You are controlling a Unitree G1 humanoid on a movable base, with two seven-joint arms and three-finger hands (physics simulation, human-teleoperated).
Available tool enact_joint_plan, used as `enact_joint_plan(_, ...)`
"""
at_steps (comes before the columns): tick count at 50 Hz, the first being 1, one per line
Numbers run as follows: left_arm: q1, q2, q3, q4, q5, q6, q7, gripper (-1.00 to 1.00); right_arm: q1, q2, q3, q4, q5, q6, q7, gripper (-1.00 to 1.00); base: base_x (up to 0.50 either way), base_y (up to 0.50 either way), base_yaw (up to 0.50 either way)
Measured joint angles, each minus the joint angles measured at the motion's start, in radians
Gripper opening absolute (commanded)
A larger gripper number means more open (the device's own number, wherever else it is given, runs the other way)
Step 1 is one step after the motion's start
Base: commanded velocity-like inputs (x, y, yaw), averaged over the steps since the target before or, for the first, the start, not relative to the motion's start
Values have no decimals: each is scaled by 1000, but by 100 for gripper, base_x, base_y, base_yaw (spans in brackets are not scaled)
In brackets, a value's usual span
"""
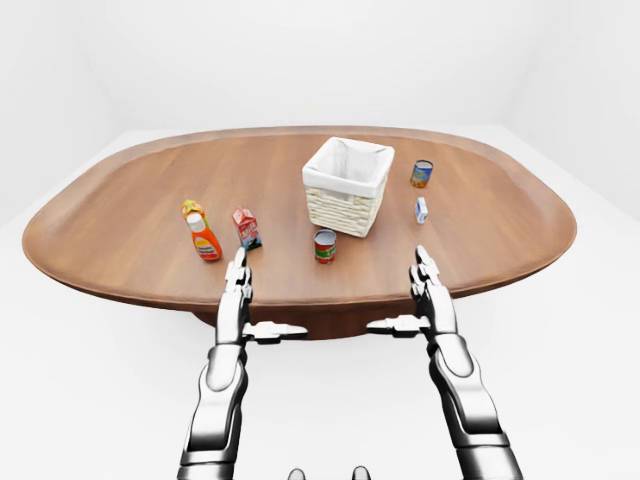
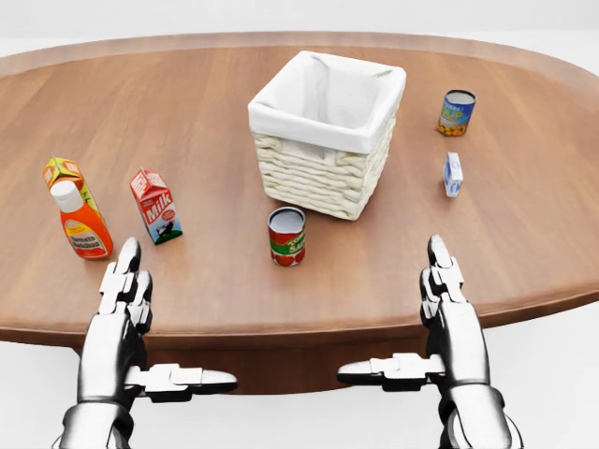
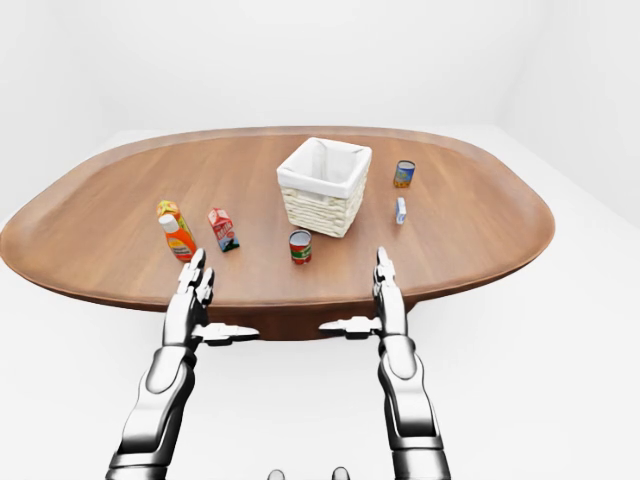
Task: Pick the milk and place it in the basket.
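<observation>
A bare simulated test room: plain white walls [image 1: 300, 50] and floor [image 1: 80, 380] fill the frame around one oval wooden surface [image 1: 140, 200] at centre, carrying a few groceries.

The word "Milk" reads in white letters on the red face of the milk carton [image 2: 155, 206], standing at the left of the head view. Labels on the cans and the small blue-white carton [image 2: 453, 174] are too small to read.
</observation>
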Motion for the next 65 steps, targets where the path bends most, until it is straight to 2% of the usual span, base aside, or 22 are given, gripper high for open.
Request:
enact_joint_plan(2, 0, 6, 3, -4, 18, 1, 3, 100, -8, -7, -11, 7, 2, 12, 4, 100, 0, 0, 0)
enact_joint_plan(8, 16, 14, 6, -41, 76, -5, 2, 100, -20, -20, -32, 24, 14, 12, 29, 100, 0, 0, 0)
enact_joint_plan(12, 27, 18, 9, -67, 120, -21, 9, 100, -18, -26, -40, 20, 27, 3, 55, 100, 0, 0, 0)
enact_joint_plan(15, 35, 19, 13, -95, 145, -23, 10, 100, -13, -29, -44, 8, 32, -1, 72, 100, 0, 0, 0)
enact_joint_plan(25, 78, 17, 33, -265, 155, 20, -33, 100, 14, -34, -53, -69, 31, -7, 119, 100, 0, 0, 0)
enact_joint_plan(32, 107, 13, 50, -395, 148, 50, -64, 100, 43, -34, -57, -161, 12, 9, 142, 100, 0, 0, 0)
enact_joint_plan(39, 124, 10, 67, -491, 138, 77, -91, 100, 71, -30, -53, -246, -27, 12, 155, 100, 0, 0, 0)
enact_joint_plan(51, 141, 5, 105, -650, 123, 77, -128, 100, 112, -23, -62, -406, -74, 12, 182, 100, 0, 0, 0)
enact_joint_plan(65, 152, 3, 135, -749, 133, 77, -170, 100, 140, -13, -80, -559, -115, 12, 189, 100, 0, 0, 0)
